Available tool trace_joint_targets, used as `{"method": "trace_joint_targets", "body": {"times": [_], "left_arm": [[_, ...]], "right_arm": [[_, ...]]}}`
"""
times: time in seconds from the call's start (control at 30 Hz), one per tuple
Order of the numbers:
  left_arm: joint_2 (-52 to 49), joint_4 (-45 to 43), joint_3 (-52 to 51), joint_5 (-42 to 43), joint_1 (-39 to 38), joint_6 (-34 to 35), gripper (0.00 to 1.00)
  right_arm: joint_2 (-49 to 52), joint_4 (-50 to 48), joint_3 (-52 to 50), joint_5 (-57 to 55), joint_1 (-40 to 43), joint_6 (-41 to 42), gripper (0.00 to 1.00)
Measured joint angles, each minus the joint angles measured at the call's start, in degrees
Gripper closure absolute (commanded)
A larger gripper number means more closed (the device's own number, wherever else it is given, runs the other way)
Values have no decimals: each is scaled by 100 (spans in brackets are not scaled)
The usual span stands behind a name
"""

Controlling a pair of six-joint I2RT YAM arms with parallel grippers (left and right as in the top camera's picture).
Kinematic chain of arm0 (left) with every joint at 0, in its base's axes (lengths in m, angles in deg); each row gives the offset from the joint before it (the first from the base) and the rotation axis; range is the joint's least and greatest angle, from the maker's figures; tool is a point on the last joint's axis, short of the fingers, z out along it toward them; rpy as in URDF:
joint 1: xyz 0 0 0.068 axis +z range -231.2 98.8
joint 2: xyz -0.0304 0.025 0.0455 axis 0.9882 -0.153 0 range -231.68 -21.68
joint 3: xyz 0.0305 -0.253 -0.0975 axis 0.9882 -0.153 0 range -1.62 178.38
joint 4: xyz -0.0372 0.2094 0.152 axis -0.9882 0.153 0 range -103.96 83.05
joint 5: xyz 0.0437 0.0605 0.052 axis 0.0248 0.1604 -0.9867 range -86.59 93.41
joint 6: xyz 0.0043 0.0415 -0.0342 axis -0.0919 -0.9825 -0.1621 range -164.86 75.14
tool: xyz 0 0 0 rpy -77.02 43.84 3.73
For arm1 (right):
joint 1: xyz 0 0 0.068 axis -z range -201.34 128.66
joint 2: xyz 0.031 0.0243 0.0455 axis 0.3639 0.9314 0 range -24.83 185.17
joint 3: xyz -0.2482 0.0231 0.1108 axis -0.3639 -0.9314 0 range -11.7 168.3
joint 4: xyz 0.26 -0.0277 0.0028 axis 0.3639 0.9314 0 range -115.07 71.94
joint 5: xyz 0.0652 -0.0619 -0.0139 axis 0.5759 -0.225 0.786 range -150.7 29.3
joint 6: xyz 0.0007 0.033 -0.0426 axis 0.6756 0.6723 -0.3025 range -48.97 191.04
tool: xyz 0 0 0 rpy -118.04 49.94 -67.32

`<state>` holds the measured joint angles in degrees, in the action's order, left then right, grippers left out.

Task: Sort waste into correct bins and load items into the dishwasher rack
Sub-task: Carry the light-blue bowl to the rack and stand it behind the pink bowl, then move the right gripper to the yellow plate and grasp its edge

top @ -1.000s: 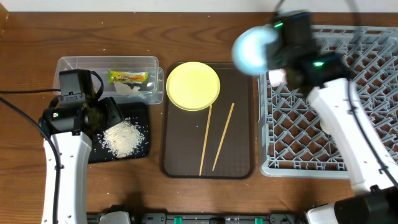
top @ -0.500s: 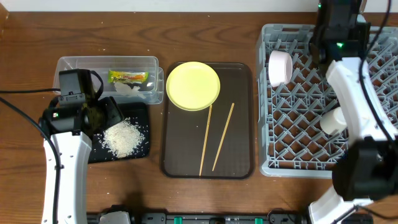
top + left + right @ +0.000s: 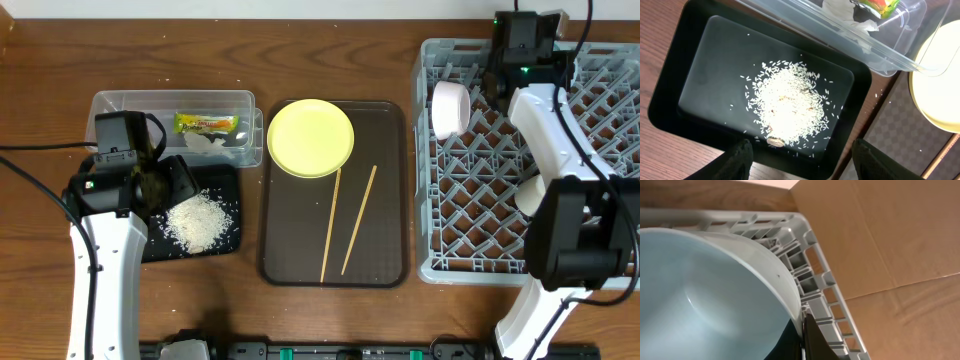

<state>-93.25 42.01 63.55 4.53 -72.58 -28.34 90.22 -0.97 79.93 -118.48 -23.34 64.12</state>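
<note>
- While the right arm reaches over its far edge, the large square grey plastic dishwasher rack point(image 3: 470, 240) fills the right side of the wooden table.
- A dark brown rectangular serving tray point(image 3: 385, 250) lies in the middle, just beside the rack.
- A clear rectangular plastic tub point(image 3: 130, 102) sits far left, with a flat black rectangular tray point(image 3: 700, 60) right in front of it.
- A round yellow plate point(image 3: 310, 137) lies flat on the brown tray's far end. It looks stiff and smooth, so a pinch on its rim seems the only hold.
- A light blue bowl point(image 3: 700, 295) hangs at the rack's far corner. The right gripper point(image 3: 801, 336) is clamped tight on its rim. The bowl looks rigid and slick, so this thin pinch could slip.
- A white bowl point(image 3: 450, 108) stands on edge among the rack's pegs.
- Two thin wooden chopsticks point(image 3: 359, 220) lie apart on the brown tray, near the plate. They are probably light and prone to roll, so mid-length looks the best place to grip.
- A small pale cup point(image 3: 528, 195) rests in the rack, partly hidden by the arm.
- A green-and-orange snack wrapper point(image 3: 205, 123) and a crumpled white tissue point(image 3: 210, 142) lie in the tub.
- Loose white rice grains point(image 3: 787, 107) are heaped in the black tray. The left gripper point(image 3: 807, 157) hovers above them, spread wide and empty.
</note>
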Motion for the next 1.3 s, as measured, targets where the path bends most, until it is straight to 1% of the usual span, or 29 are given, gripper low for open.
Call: {"method": "trace_joint_targets", "body": {"times": [0.33,0.4,0.47,0.57,0.6,0.67,0.77,0.8,0.93,1.1,1.2,1.27,1.3], "left_arm": [[0,0,0,-2,0,0,34],[0,0,0,0,0,0,33],[0,0,0,0,0,0,33],[0,0,0,-2,0,0,33],[0,0,0,0,0,0,33],[0,0,0,-2,0,0,33],[0,-2,0,-2,0,0,34],[0,0,0,-2,0,0,34],[0,0,0,-2,0,0,34],[0,0,0,0,0,0,33],[0,0,0,0,0,0,33],[0,0,0,-2,0,0,33],[0,0,0,0,0,0,33]], "right_arm": [[177,-83,2,-229,-243,66,99],[179,-70,2,-227,-328,63,98],[186,22,2,-229,-428,83,91],[221,328,2,-186,-531,227,85],[247,463,2,-170,-570,315,82],[293,787,0,-138,-621,553,77],[319,1388,-2,-11,-697,1064,73],[319,1537,-2,72,-708,1200,72],[317,2103,-4,621,-710,1779,70],[11,2216,-39,1318,-713,2138,61],[-577,2140,-48,1733,-732,2199,60],[-1086,2024,-48,2181,-767,2229,59],[-1408,1937,-46,2610,-798,2240,59]]}}
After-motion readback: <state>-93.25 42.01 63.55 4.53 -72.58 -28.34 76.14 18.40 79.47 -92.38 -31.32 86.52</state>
